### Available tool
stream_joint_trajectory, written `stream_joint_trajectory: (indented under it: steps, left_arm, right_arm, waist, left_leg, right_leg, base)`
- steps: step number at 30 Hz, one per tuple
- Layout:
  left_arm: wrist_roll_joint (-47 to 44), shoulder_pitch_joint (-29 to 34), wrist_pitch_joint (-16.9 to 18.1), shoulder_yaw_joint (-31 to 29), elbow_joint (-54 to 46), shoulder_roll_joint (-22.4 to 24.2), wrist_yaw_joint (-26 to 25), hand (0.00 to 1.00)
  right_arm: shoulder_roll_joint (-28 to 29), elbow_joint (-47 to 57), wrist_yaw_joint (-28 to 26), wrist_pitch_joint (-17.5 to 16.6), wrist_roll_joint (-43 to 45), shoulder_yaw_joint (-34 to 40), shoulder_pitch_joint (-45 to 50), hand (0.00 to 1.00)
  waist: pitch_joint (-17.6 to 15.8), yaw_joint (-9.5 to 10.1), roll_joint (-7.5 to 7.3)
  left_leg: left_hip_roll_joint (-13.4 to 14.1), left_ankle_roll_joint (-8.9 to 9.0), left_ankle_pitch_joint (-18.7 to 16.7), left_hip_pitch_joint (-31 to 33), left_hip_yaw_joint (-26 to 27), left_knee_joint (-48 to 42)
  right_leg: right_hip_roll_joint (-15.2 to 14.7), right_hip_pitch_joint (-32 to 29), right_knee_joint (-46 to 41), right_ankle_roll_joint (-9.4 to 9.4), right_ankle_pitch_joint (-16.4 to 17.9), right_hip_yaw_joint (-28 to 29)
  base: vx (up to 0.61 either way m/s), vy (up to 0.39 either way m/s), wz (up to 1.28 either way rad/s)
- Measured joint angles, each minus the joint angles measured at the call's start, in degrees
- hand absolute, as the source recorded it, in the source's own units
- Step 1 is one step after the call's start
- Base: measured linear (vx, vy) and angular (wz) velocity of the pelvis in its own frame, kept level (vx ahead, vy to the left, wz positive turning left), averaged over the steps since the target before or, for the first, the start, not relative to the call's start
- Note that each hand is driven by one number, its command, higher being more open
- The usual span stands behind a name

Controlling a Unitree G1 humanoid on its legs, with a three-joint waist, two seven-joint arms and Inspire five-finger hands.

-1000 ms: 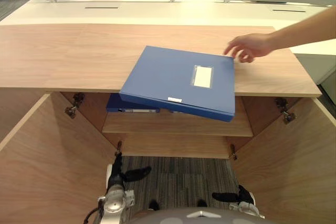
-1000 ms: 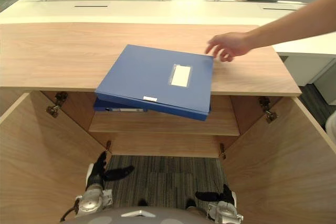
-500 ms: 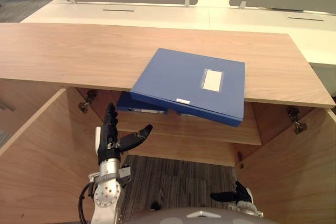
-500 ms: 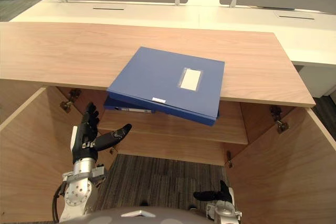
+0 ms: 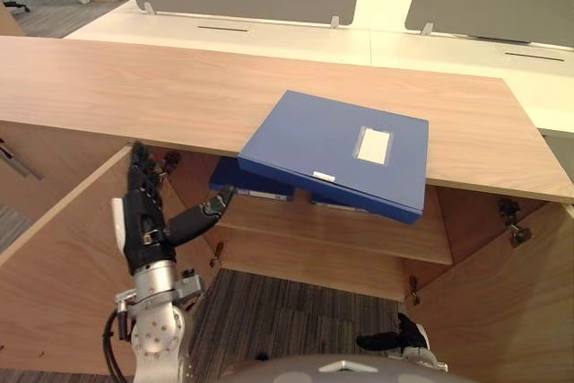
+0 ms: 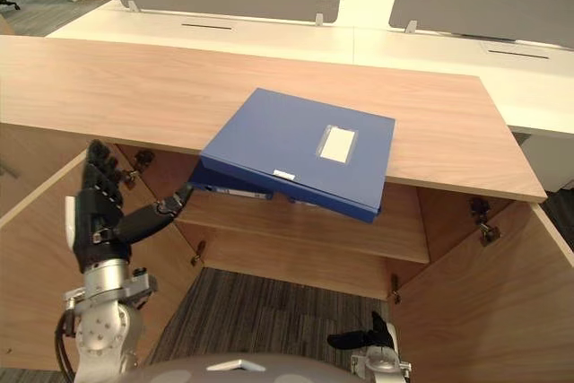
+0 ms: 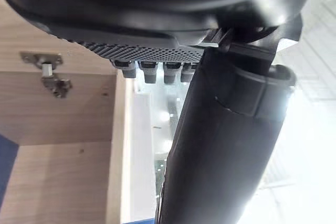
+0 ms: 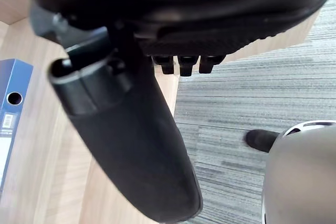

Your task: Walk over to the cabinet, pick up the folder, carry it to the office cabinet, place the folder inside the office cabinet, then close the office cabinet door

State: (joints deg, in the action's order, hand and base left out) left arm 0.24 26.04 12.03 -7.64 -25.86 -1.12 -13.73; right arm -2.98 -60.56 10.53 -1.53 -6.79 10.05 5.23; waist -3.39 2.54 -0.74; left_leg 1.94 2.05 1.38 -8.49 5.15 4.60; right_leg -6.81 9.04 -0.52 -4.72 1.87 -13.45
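the blue folder (image 5: 341,154) lies mid-frame on the cabinet top (image 5: 134,78), front edge overhanging — up and right of the left hand (image 5: 143,221), which is spread open and nearer; the right hand (image 5: 390,342) hangs relaxed at bottom.

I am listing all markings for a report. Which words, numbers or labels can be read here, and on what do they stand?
No text can be read.
White label on the blue folder cover: too small to read.
Small white tag on its front edge: too small.
White strip on the lower folder: too blurred.
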Motion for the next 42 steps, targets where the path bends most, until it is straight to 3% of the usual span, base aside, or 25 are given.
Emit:
stream_joint_trajectory:
  steps: [6, 15, 21, 26, 32, 42]
  left_arm:
    - [6.64, -0.70, 0.14, -3.62, -1.71, -8.37, -0.49, 1.00]
    - [7.14, -5.61, 2.10, -4.20, -1.70, -17.64, 1.90, 1.00]
    - [6.97, -8.55, 3.87, -1.68, -1.70, -20.65, 3.81, 1.00]
    - [6.66, -13.51, 3.73, 7.85, -1.42, -22.74, 6.49, 1.00]
    - [1.91, -20.56, 4.25, 5.44, -1.38, -26.53, 6.91, 1.00]
    - [-2.38, -24.86, 5.05, 2.60, -1.39, -29.01, 8.78, 1.00]
  right_arm:
    - [-1.48, -1.21, -0.99, 0.01, -1.33, -0.03, 0.09, 1.00]
    - [-2.63, -3.24, -1.91, 0.23, -4.39, 0.05, 2.14, 1.00]
    - [-2.89, -3.24, -2.52, 0.21, -4.42, 0.02, 2.23, 1.00]
    - [-2.89, -3.27, -2.68, 0.20, -4.48, -0.02, 2.20, 1.00]
    - [-2.94, -3.48, -2.89, 0.78, -4.45, 0.05, 2.39, 1.00]
    - [-2.85, -3.48, -4.03, 0.91, -4.44, 0.09, 2.40, 1.00]
  waist:
    - [1.41, -0.02, 0.59]
    - [1.79, -0.73, 0.68]
    - [1.94, -1.26, 0.95]
    - [2.14, -1.89, 1.01]
    - [2.19, -2.72, 1.15]
    - [2.91, -2.70, 0.75]
  left_leg:
    - [0.14, 0.18, -0.12, -0.65, 0.25, 0.04]
    - [0.67, 0.47, -0.39, -1.92, 1.34, 0.06]
    - [0.86, 0.61, -0.77, -2.53, 2.56, 0.05]
    - [1.05, 0.72, -1.35, -2.94, 4.02, -0.23]
    - [1.32, 0.85, -1.70, -3.49, 5.17, -0.24]
    - [1.35, 0.85, -1.74, -3.53, 5.29, -0.25]
  right_leg:
    - [0.28, 0.45, -0.09, 0.08, 0.22, 0.40]
    - [0.96, 1.32, 0.26, 0.43, 0.41, 1.41]
    - [1.15, 1.18, 0.09, 0.50, 0.45, 2.73]
    - [1.33, 0.90, -0.02, 0.51, 0.44, 4.22]
    - [1.71, 0.83, 0.03, 0.55, 0.45, 5.37]
    - [1.72, 0.18, -0.13, 0.59, 0.48, 5.57]
  base:
    - [0.00, -0.007, -0.01]
    - [0.01, -0.023, -0.06]
    - [0.00, -0.017, -0.11]
    - [-0.01, -0.009, -0.14]
    - [0.01, -0.021, -0.11]
    - [-0.01, -0.006, 0.00]
